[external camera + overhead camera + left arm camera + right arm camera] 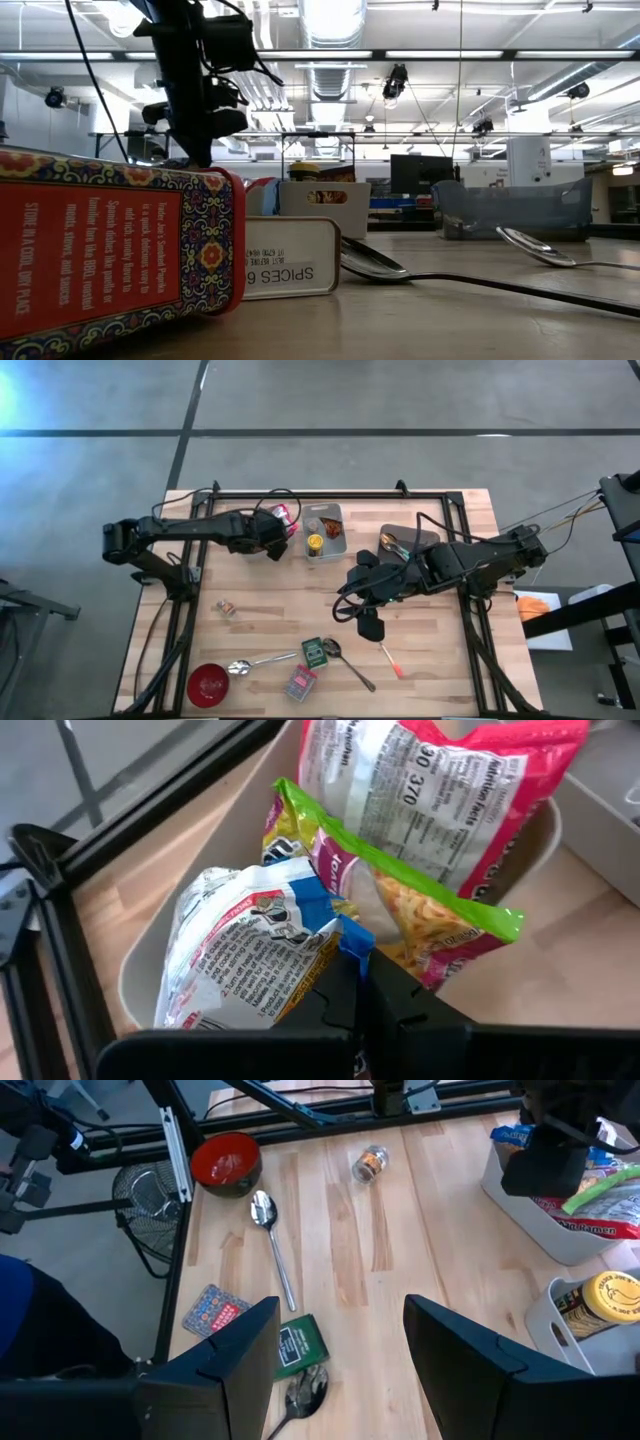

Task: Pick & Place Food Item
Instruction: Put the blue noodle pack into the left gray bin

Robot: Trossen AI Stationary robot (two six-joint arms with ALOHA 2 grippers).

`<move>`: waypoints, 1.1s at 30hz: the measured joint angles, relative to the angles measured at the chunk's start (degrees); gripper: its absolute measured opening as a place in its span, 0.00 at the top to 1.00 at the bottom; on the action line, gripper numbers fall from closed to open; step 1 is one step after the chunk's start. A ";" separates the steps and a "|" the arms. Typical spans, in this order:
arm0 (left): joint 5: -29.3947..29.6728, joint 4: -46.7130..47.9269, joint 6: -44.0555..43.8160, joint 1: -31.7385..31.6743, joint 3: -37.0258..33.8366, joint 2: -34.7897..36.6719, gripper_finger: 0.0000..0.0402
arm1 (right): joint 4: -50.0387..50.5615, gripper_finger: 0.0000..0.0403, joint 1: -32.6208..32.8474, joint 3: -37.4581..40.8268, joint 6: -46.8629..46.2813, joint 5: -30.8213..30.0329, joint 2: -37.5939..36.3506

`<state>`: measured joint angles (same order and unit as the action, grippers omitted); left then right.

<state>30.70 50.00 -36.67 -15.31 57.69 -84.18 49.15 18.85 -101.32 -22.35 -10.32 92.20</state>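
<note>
A white and blue snack packet hangs over a white bin at the table's far left, with my left gripper shut on it. In the bin stand a pink packet and a green-edged noodle packet. In the high view my left gripper is at the near side of that bin. My right gripper hangs open above the table's middle, with nothing between its fingers. My left gripper pinches the packet's blue sealed edge between its two shut fingers. The fingers slant down toward the bin. The packet is crumpled and stretches out ahead of the fingertips above the bin's inside; whether it rests on the bin, I cannot tell.
A grey tray with a yellow-lidded jar stands right of the bin, another tray farther right. Near the front lie a red bowl, spoons, a green tin, a patterned tin and a small jar.
</note>
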 joint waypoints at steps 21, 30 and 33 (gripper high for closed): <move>-0.53 0.97 3.93 -0.15 2.46 3.56 0.48 | 0.04 0.47 0.02 0.00 -0.58 -0.09 0.00; -0.78 10.60 4.61 -1.60 5.15 12.10 0.56 | 0.07 0.47 0.02 0.50 -0.22 -0.09 0.02; -2.23 17.38 0.33 -2.94 4.86 13.00 0.71 | 0.03 0.47 0.02 0.63 -0.20 -0.09 0.02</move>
<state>28.48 67.38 -36.34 -18.25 62.55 -71.18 49.18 18.87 -100.69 -22.55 -10.41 92.23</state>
